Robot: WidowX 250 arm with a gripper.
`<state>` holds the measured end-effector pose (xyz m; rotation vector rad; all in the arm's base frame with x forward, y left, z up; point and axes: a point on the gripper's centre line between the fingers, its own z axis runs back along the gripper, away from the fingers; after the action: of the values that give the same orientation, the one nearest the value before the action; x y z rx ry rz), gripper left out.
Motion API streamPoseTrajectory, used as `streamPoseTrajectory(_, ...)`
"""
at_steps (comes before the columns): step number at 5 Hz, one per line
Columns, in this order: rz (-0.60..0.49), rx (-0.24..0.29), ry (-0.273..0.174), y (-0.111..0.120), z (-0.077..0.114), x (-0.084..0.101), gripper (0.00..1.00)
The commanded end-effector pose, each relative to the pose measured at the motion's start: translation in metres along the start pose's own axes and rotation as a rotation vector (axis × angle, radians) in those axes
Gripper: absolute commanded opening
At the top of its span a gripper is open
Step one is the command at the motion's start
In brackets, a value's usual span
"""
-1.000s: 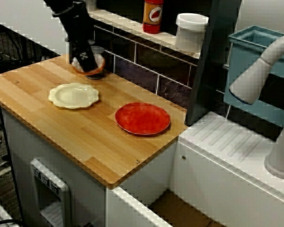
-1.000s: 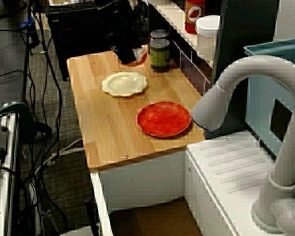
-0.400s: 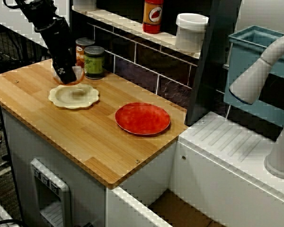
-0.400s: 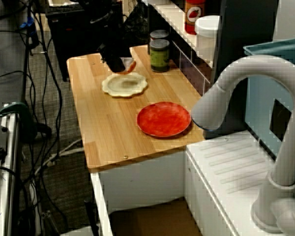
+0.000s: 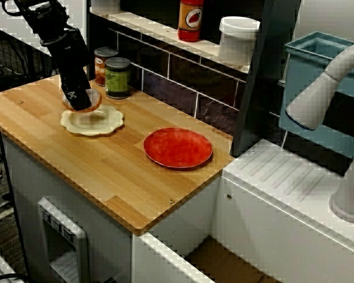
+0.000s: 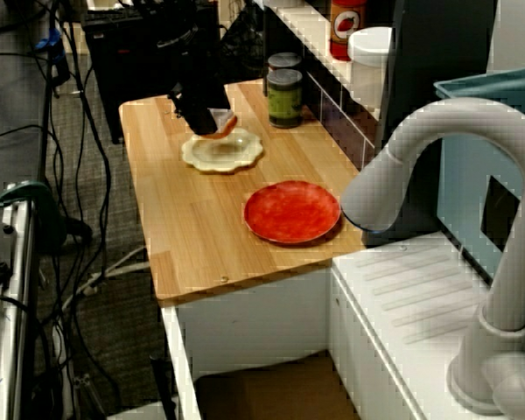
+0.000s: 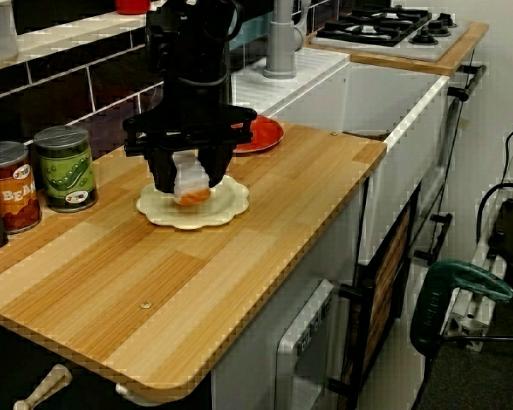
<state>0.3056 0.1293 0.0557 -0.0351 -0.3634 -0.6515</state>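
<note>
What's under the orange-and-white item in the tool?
The cream scalloped plate lies under the orange-and-white item that the tool grips. The item covers part of the plate's middle; whether they touch cannot be told.

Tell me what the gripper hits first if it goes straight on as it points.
The gripper points down at the cream scalloped plate; the orange and white item it holds would land there first. Whether they already touch is unclear.
</note>
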Motion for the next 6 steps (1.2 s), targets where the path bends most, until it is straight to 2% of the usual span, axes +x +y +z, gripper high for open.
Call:
streamPoseTrajectory(1, 0.039, -0.009, 0.011, 0.007, 0.002, 0.002, 1.0)
streamPoseTrajectory(3, 0.139, -0.081, 0.004, 0.025, 0.0, 0.02, 1.0)
streamPoseTrajectory(5, 0.145, -0.146, -0.041, 0.032, 0.026, 0.046, 1.0)
streamPoseTrajectory(6, 0.132, -0.153, -0.05, 0.035, 0.04, 0.048, 1.0)
